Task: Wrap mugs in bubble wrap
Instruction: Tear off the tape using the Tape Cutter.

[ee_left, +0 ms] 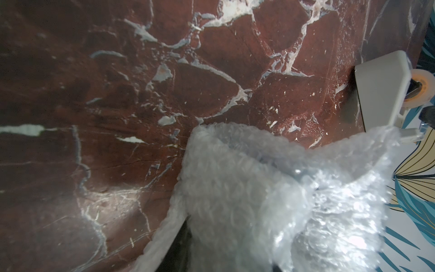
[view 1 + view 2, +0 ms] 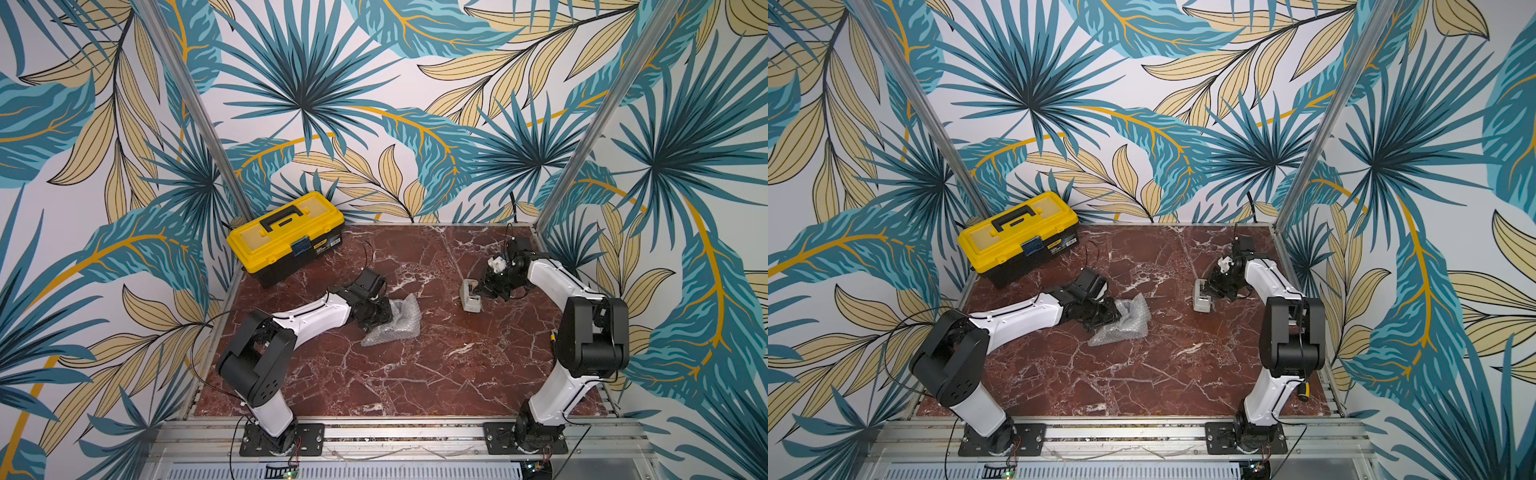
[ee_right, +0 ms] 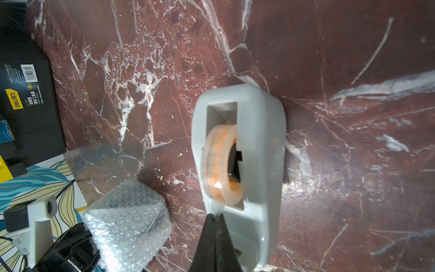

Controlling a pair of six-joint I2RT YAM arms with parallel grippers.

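Where we count what stands on the red marble table (image 2: pixel 415 374), we find two arms, one bundle of bubble wrap (image 2: pixel 397 322), one grey tape dispenser (image 2: pixel 471 297) carrying one roll of tape (image 3: pixel 219 164), and one yellow toolbox (image 2: pixel 286 237).

The left gripper (image 2: pixel 380 318) reaches in low from the left and pinches the bubble wrap. The left wrist view shows the crumpled sheet (image 1: pixel 259 200) filling the space at its fingers. We cannot make out the mug itself; only a dark patch (image 1: pixel 297 173) shows through the wrap there.

The right gripper (image 3: pixel 214 217) has its black fingers pressed together on the loose end of the tape, at the cutter end of the dispenser (image 3: pixel 259 153).

In both top views the bundle (image 2: pixel 1125 320) lies left of the table's middle, well apart from every edge. The dispenser (image 2: pixel 1202 299) stands right of the middle and a little farther back, with a bare strip of marble between the two. The toolbox (image 2: pixel 1017 237) fills the far left corner, close against the wall, with the left arm's wrist just in front of it. The right arm runs along the right edge.

The whole near half of the table, between the two arm bases, is bare marble. So is the far middle, up to the back wall.
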